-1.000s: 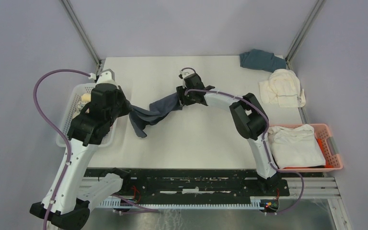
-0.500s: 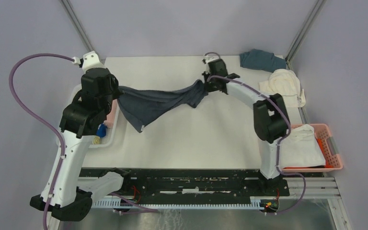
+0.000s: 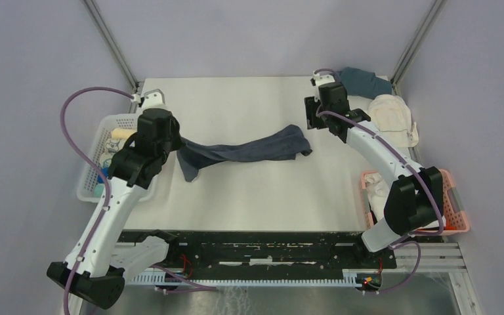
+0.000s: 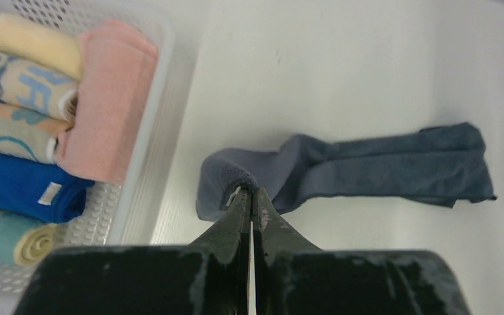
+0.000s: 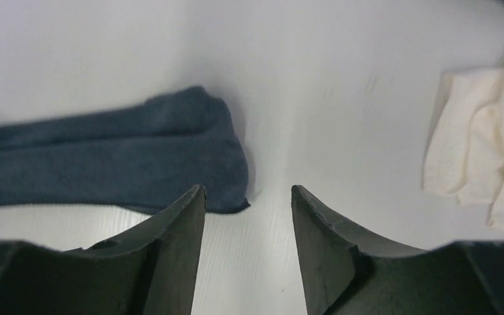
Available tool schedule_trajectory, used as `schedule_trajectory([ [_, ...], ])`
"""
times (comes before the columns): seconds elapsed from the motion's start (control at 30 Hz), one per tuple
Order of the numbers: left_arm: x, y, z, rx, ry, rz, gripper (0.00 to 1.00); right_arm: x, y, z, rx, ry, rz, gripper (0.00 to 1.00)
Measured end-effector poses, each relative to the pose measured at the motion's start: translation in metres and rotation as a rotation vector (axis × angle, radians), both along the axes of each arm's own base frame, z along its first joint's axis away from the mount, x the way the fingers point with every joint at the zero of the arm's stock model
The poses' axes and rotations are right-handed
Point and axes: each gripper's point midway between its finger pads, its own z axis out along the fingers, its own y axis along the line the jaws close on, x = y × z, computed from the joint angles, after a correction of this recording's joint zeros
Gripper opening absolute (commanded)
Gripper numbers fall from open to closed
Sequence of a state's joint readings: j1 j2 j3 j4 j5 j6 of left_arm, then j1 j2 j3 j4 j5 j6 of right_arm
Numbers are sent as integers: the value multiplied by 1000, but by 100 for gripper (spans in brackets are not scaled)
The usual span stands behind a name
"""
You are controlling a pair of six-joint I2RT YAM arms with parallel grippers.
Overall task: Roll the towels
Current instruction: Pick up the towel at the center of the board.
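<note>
A slate blue towel (image 3: 249, 151) lies bunched in a long strip across the middle of the table. My left gripper (image 3: 178, 152) is shut on its left corner, and in the left wrist view the cloth (image 4: 380, 167) bulges over the pinched tips of that gripper (image 4: 249, 193). My right gripper (image 3: 311, 118) hangs open and empty just beyond the towel's right end (image 5: 138, 161), a little above the table; the towel's end shows between its tips (image 5: 248, 190), below them.
A white basket (image 3: 92, 177) at the left holds rolled towels, among them a pink one (image 4: 108, 111) and a bright blue one (image 4: 20, 187). A cream towel (image 3: 394, 118) and a dark teal towel (image 3: 366, 80) lie at the back right. A pink basket (image 3: 458, 207) stands at the right edge.
The right gripper has let go of the slate blue towel and pulled away to the back right. The towel's right part has dropped flat onto the table. The left gripper stayed up, still holding its corner.
</note>
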State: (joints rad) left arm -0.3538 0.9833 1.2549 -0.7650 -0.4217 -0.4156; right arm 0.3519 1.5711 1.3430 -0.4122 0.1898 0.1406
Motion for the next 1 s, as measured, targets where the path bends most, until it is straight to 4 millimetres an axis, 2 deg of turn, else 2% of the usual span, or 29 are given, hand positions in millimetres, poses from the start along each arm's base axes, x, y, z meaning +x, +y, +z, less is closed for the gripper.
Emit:
schedule_trajectory([
  [0.07,0,-5,-30,2,76,-17,3,-15,3,-25,0,75,32,64],
  [0.13,-1,-7,-45,5,116,-21,3,-34,7,-53,4,156,69,67],
  [0.27,-1,-6,-46,5,111,-18,3,-67,8,-94,6,271,85,67],
  [0.37,0,-6,-43,1,95,-17,3,-81,4,-111,-3,321,75,66],
  [0.53,1,-7,-42,-1,92,-17,3,-78,4,-124,-7,333,71,63],
  [0.73,1,-6,-42,2,91,-13,3,-75,11,-155,2,372,86,57],
  [1.0,1,-3,-42,11,88,2,3,-64,14,-182,10,388,59,57],
])
